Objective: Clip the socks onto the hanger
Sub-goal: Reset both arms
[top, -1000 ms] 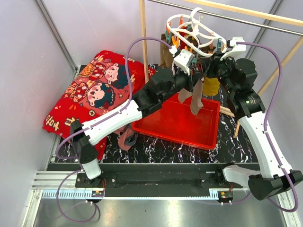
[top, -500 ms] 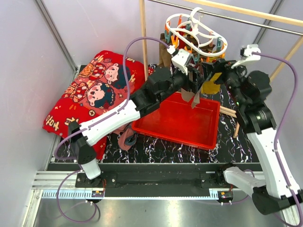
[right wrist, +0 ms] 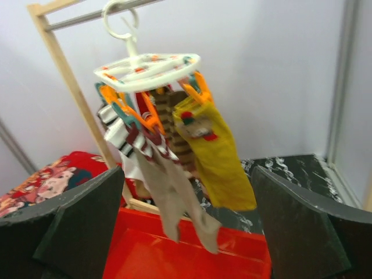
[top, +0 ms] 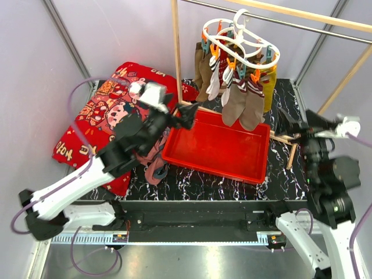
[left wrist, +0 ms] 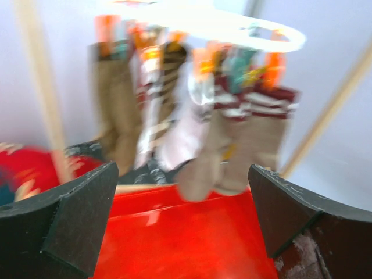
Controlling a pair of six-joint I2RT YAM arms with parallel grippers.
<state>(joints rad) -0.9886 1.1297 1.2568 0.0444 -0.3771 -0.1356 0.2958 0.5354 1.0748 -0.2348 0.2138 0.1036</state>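
The white oval hanger (top: 241,43) hangs by its hook from the top rail, with orange, teal and yellow pegs. Several socks (top: 244,107) are clipped to it: taupe ones with striped cuffs, white ones and a yellow one (right wrist: 218,157). My left gripper (top: 185,116) is open over the left edge of the red tray, left of the socks (left wrist: 244,145). Its jaws (left wrist: 183,221) frame the tray floor and the socks beyond. My right gripper (top: 293,127) is open at the right, apart from the hanger (right wrist: 148,64), with nothing between its fingers (right wrist: 189,226).
A red tray (top: 221,152) lies under the hanger. A red cartoon-print cushion (top: 110,116) lies at the back left. A pink-grey cloth bundle (top: 156,168) sits by the tray's left front. Wooden poles (top: 175,52) frame the rack, with one lying behind the tray.
Both arms have drawn away from the hanger, the left to the left, the right to the right. Both grippers opened. The taupe sock they were at stays clipped.
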